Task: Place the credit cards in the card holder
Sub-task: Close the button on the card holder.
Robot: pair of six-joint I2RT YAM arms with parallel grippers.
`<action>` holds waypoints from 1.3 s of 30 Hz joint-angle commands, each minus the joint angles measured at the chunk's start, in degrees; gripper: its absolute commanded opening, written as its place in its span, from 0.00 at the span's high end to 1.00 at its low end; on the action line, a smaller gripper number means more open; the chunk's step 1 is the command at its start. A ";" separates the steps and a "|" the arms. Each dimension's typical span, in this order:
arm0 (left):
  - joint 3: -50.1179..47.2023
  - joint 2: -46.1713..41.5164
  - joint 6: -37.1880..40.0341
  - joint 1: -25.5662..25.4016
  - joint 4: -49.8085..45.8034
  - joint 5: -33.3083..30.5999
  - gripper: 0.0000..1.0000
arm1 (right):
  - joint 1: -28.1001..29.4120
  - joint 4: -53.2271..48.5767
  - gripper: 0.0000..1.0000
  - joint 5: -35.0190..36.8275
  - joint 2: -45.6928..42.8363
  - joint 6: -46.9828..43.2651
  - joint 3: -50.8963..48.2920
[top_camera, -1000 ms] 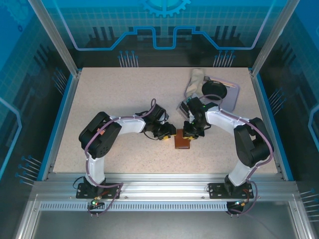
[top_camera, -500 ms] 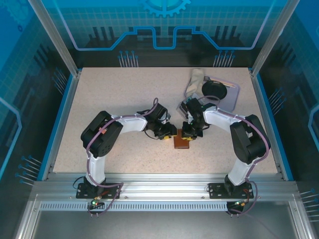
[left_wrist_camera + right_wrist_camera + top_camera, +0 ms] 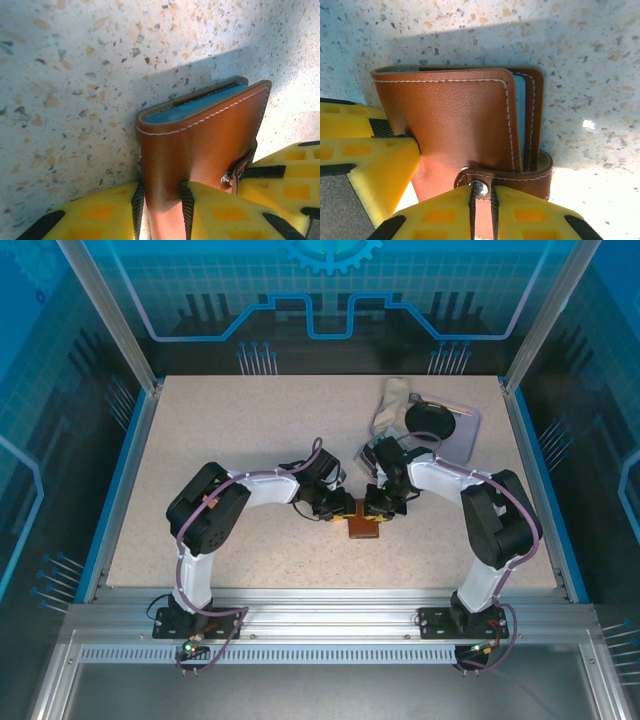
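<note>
The card holder (image 3: 365, 524), a brown leather wallet, lies folded on the table between both arms. In the left wrist view my left gripper (image 3: 162, 200) is shut on one edge of the card holder (image 3: 200, 135), leather pinched between its yellow fingers (image 3: 95, 212). My right gripper (image 3: 481, 192) is shut on the snap tab (image 3: 505, 176), which wraps around the card holder (image 3: 455, 120). A teal strip (image 3: 192, 105) shows between the leaves; I cannot tell whether it is a card or the lining. The credit cards are otherwise hidden.
A lavender tray (image 3: 462, 438) with a black round object (image 3: 430, 420) and a white cloth (image 3: 392, 402) sits at the back right. A small grey flat thing (image 3: 368, 454) lies just behind the right gripper (image 3: 380, 504). Metal frame posts flank the table.
The left gripper has closed in on the card holder's edge and shifted slightly right. The right gripper keeps its hold on the tab; the card holder stays in place.
</note>
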 commanded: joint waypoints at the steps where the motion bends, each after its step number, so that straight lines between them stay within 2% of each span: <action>1: -0.43 3.10 0.74 -1.55 -4.00 0.63 0.72 | -0.29 -2.16 0.81 2.14 -0.82 0.53 1.27; 16: 0.03 3.45 0.60 -1.58 -3.95 0.86 0.73 | 1.17 -1.75 0.80 1.41 1.12 0.28 2.80; 26: 0.17 3.54 0.47 -1.79 -4.07 0.78 0.73 | 2.32 -1.19 0.86 0.89 3.58 0.73 3.09; 39: 0.01 3.19 0.12 -1.75 -3.73 0.44 0.74 | 4.24 -6.80 0.90 8.53 7.04 0.53 2.26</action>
